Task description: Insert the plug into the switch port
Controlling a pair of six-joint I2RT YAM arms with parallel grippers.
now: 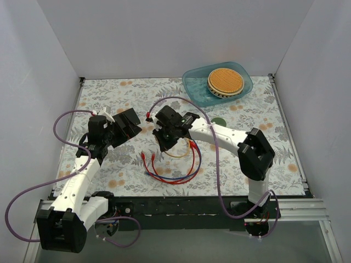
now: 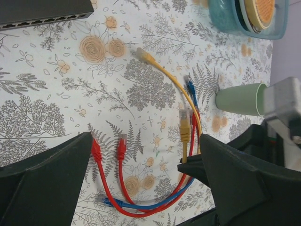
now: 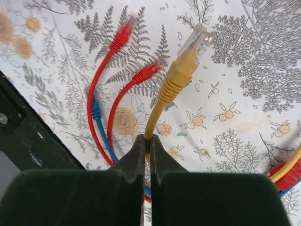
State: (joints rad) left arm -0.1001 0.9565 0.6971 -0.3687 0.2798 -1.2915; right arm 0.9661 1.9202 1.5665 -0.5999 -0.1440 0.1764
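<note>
Right gripper (image 3: 147,141) pinches yellow cable (image 3: 153,117) behind its plug (image 3: 195,42) (left gripper (image 2: 145,139) gapes wide).

The top camera looks down from above and behind the arms (image 1: 82,175), whose bases sit at the bottom of its frame, far enough back to take in the whole table (image 1: 263,131) and the walls (image 1: 164,38). The left wrist camera sits low over the table, looking out between the spread fingers (image 2: 47,174) of the left gripper (image 2: 146,141) at its lower corners. The right wrist camera is nearer still, peering past the right gripper (image 3: 146,139) at bottom centre; all three views share the red cables (image 2: 121,153) and the yellow cable (image 3: 160,106).
</note>
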